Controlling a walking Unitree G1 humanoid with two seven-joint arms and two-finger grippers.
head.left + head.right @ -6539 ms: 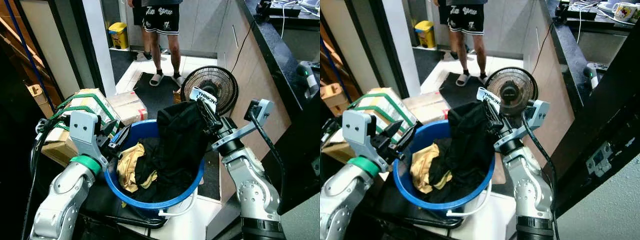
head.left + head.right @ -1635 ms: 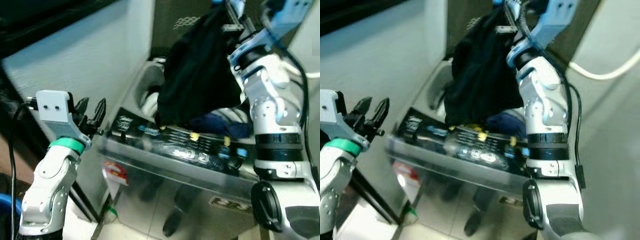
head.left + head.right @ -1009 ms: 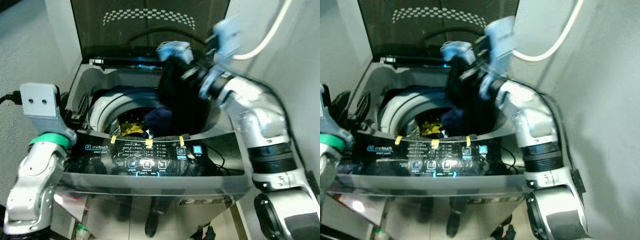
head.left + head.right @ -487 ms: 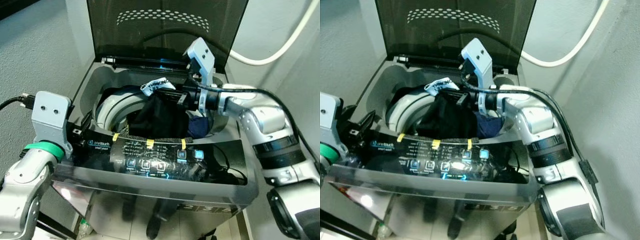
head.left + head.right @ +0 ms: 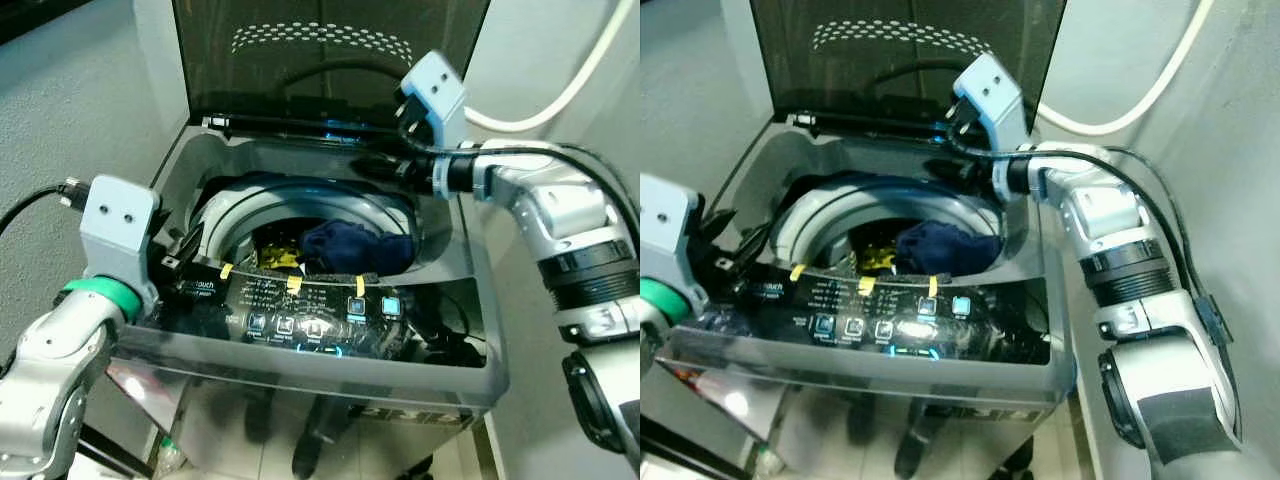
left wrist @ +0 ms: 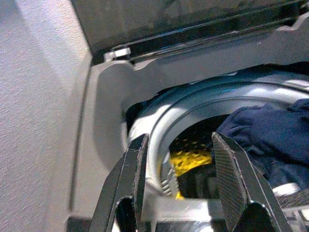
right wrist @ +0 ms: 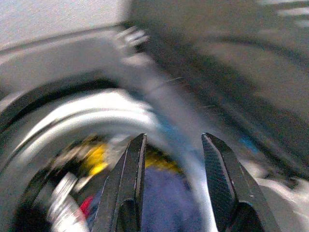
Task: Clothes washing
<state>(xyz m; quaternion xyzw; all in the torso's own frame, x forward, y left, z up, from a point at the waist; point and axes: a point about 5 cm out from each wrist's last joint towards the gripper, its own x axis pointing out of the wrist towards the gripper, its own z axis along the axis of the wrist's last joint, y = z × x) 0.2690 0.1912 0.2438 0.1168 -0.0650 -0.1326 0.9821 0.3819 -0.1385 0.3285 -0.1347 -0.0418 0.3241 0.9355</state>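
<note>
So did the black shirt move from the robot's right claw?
Yes. It has left the right claw, now open above the washing machine's back rim, and dropped into the drum beside the blue clothes.

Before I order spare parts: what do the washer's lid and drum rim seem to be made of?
Lid: dark, see-through tinted glass or plastic, glossy, printed with white dots. Drum rim: pale grey, probably moulded plastic with a smooth sheen.

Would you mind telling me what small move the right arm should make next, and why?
Probably draw the right gripper back from above the washing machine's drum: its fingers are open and hold nothing, and the dark blue garment lies inside, so more laundry likely needs fetching.
</note>
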